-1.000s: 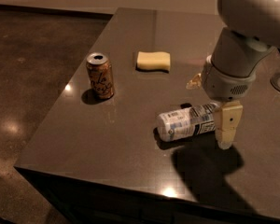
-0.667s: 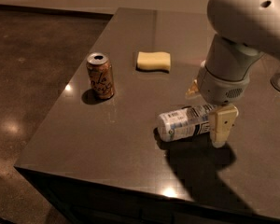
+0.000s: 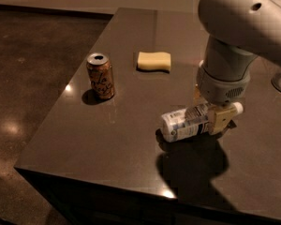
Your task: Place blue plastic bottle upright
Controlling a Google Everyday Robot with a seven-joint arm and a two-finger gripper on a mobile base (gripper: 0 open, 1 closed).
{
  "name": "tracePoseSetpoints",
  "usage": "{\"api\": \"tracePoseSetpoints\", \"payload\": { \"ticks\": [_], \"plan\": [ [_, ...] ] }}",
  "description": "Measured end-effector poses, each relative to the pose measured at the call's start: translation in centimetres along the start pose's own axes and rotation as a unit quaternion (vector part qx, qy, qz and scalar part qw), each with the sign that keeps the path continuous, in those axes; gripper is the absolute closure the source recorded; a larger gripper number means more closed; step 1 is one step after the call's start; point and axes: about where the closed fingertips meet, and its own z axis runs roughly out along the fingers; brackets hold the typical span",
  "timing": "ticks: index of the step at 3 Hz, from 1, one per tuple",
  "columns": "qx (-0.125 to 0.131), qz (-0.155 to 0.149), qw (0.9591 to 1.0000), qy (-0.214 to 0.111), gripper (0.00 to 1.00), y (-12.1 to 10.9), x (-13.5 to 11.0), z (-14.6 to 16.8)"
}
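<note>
Dark tabletop [image 3: 107, 149], blue plastic bottle [image 3: 184, 124] lying sideways, claw [image 3: 211, 114] astride its neck end, grip impossible to tell.

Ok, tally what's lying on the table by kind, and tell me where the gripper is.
Plastic bottle: 1, on its side
Drink can: 1, upright
Yellow sponge: 1
Total: 3
The gripper is down at the bottle's cap end, low over the table.
</note>
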Motion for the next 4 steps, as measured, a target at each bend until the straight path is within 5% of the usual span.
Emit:
{"api": "tracePoseSetpoints", "payload": {
  "ticks": [1, 2, 4],
  "plan": [
    [0.056, -0.023, 0.9973, 0.042, 0.87, -1.6, 0.7, -3.4],
    [0.131, -0.070, 0.9859, 0.078, 1.00, -5.0, 2.0, -6.9],
    [0.240, -0.163, 0.9562, 0.040, 1.00, -10.8, 4.0, -11.4]
  ]
}}
